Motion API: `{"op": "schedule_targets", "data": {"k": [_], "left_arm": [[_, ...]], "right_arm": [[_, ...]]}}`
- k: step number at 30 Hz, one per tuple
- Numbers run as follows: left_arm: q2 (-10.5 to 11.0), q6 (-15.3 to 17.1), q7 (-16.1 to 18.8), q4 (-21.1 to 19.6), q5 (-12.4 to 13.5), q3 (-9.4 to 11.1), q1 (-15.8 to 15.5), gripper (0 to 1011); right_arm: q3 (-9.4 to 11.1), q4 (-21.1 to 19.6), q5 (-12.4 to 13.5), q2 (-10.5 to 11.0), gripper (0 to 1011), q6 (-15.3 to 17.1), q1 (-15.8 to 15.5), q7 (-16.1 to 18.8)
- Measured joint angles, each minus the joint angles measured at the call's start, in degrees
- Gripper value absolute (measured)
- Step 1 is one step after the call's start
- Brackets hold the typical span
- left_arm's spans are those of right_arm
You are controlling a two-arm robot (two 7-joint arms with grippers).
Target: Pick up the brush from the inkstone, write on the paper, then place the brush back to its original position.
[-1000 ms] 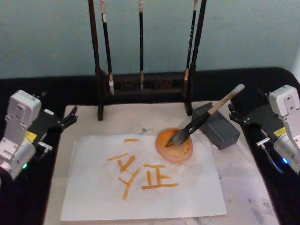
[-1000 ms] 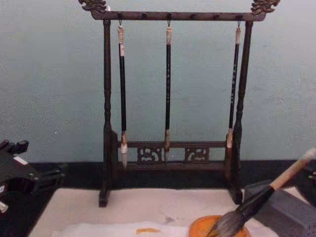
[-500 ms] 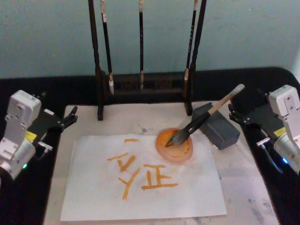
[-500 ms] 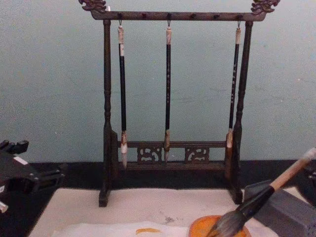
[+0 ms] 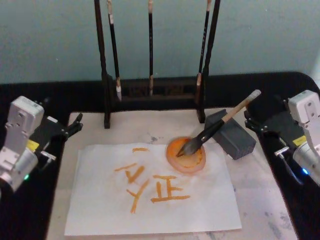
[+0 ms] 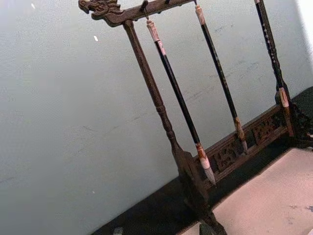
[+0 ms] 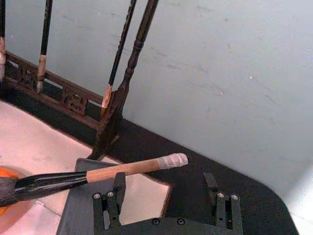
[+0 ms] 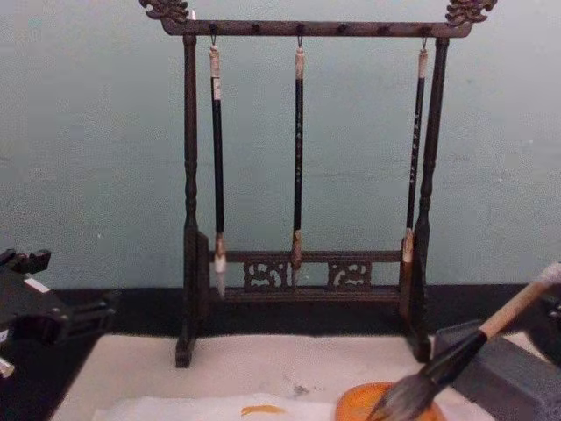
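Two arms flank the paper (image 5: pixel 100 200); your left end effector (image 5: pixel 74 126) is parked, and your right end effector (image 5: pixel 248 122) sits nearer the brush (image 5: pixel 215 129), spread wide and empty. Its handle slants up toward that side across the grey block (image 5: pixel 235 142) — tuft in the orange dish (image 5: pixel 197 167).

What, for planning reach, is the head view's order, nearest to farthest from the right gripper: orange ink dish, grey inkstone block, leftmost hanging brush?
From the right gripper:
1. Grey inkstone block, just to its left.
2. Orange ink dish, mid-table, at the paper's far edge.
3. Leftmost hanging brush, back left on the rack.
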Motion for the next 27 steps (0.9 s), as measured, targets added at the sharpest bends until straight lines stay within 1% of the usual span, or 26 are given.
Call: {"op": "schedule_targets", "data": {"k": [3, 5, 6, 7, 8, 10, 11, 12, 13, 15, 16, 18, 19, 22, 23, 25, 26, 27], "left_arm": [[0.0, 0.0, 0.0, 0.0, 0.0, 0.0, 0.0, 1010], [0.0, 0.0, 0.0, 0.0, 0.0, 0.0, 0.0, 1010], [0.0, 0.0, 0.0, 0.0, 0.0, 0.0, 0.0, 1010], [0.0, 0.0, 0.0, 0.0, 0.0, 0.0, 0.0, 1010], [0.0, 0.0, 0.0, 0.0, 0.0, 0.0, 0.0, 1010], [0.0, 0.0, 0.0, 0.0, 0.0, 0.0, 0.0, 1010], [0.0, 0.0, 0.0, 0.0, 0.0, 0.0, 0.0, 1010], [0.0, 0.0, 0.0, 0.0, 0.0, 0.0, 0.0, 1010], [0.0, 0.0, 0.0, 0.0, 0.0, 0.0, 0.0, 1010], [0.0, 0.0, 0.0, 0.0, 0.0, 0.0, 0.0, 1010], [0.0, 0.0, 0.0, 0.0, 0.0, 0.0, 0.0, 1010], [0.0, 0.0, 0.0, 0.0, 0.0, 0.0, 0.0, 1010], [0.0, 0.0, 0.0, 0.0, 0.0, 0.0, 0.0, 1010], [0.0, 0.0, 0.0, 0.0, 0.0, 0.0, 0.0, 1010], [0.0, 0.0, 0.0, 0.0, 0.0, 0.0, 0.0, 1010], [0.0, 0.0, 0.0, 0.0, 0.0, 0.0, 0.0, 1010], [0.0, 0.0, 0.0, 0.0, 0.0, 0.0, 0.0, 1010], [0.0, 0.0, 0.0, 0.0, 0.0, 0.0, 0.0, 1010]], "right_arm": [[0.9, -0.49, 1.42, -0.18, 1000, 0.94, -0.44, 0.99], [1.99, -1.03, 3.6, -0.38, 1000, 2.34, -0.89, 2.32], [2.85, -1.45, 5.31, -0.56, 1000, 3.44, -1.21, 3.32], [2.85, -1.45, 5.31, -0.56, 1000, 3.44, -1.21, 3.32], [3.84, -1.84, 7.65, -0.83, 1000, 4.92, -1.52, 4.62], [4.88, -2.21, 9.79, -1.12, 1000, 6.48, -1.75, 5.81], [5.87, -2.46, 12.25, -1.49, 1000, 8.24, -1.93, 7.1], [6.51, -2.57, 13.51, -1.73, 1000, 9.18, -2.01, 7.68], [7.63, -2.74, 16.09, -2.23, 1000, 11.19, -2.09, 8.82], [8.71, -2.85, 18.4, -2.83, 1000, 13.16, -2.12, 9.68], [9.9, -2.89, 20.95, -3.51, 1000, 15.38, -2.11, 10.45], [11.11, -2.86, 23.44, -4.29, 1000, 17.64, -2.03, 11.12], [12.21, -2.72, 25.88, -5.14, 1000, 19.97, -1.85, 11.59], [13.78, -2.33, 29.68, -6.38, 1000, 23.36, -1.45, 11.85], [14.51, -1.94, 32.36, -7.09, 1000, 25.52, -1.12, 11.86], [15.25, -1.52, 34.62, -7.75, 1000, 27.18, -0.8, 11.82], [15.96, -1.03, 36.86, -8.5, 1000, 28.71, -0.49, 11.72], [16.28, -0.8, 37.94, -8.9, 1000, 29.42, -0.34, 11.6]]}}
